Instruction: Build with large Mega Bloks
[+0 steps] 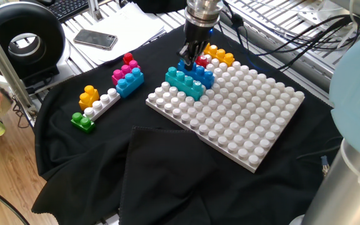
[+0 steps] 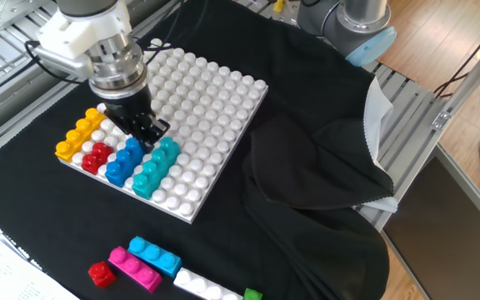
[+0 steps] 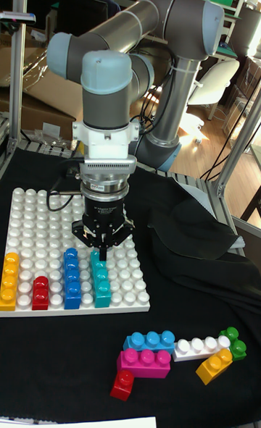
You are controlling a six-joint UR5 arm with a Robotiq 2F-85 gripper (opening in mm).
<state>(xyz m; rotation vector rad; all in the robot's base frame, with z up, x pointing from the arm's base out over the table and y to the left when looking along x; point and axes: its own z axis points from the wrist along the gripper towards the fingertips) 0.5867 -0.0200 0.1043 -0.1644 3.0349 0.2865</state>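
Mega Bloks (image 1: 184,82) stuck in a row on the white baseplate (image 1: 242,119), close by the claw (image 1: 188,58)

From one fixed view: blue brick (image 1: 199,74) right under the claw tips, teal brick (image 1: 181,80) just past the blue one, nearer the camera. Red brick (image 1: 201,60) and orange-yellow brick (image 1: 219,54) just behind the claw. Loose bricks (image 1: 125,73) well away from the claw, lying on the black cloth (image 1: 167,162)

From the other fixed view: claw (image 2: 146,137) pointing down, low over the far ends of the blue brick (image 2: 123,162) and teal brick (image 2: 155,169). Hard to tell if touching. Red brick (image 2: 96,156) and orange-yellow brick (image 2: 79,133) a bit further off, on the blue brick's side

From the tall fixed view: claw (image 3: 101,254) pressed together, nothing pinched. Tips at the far end of the teal brick (image 3: 100,283). Loose bricks (image 3: 148,359) well below the claw, off the baseplate
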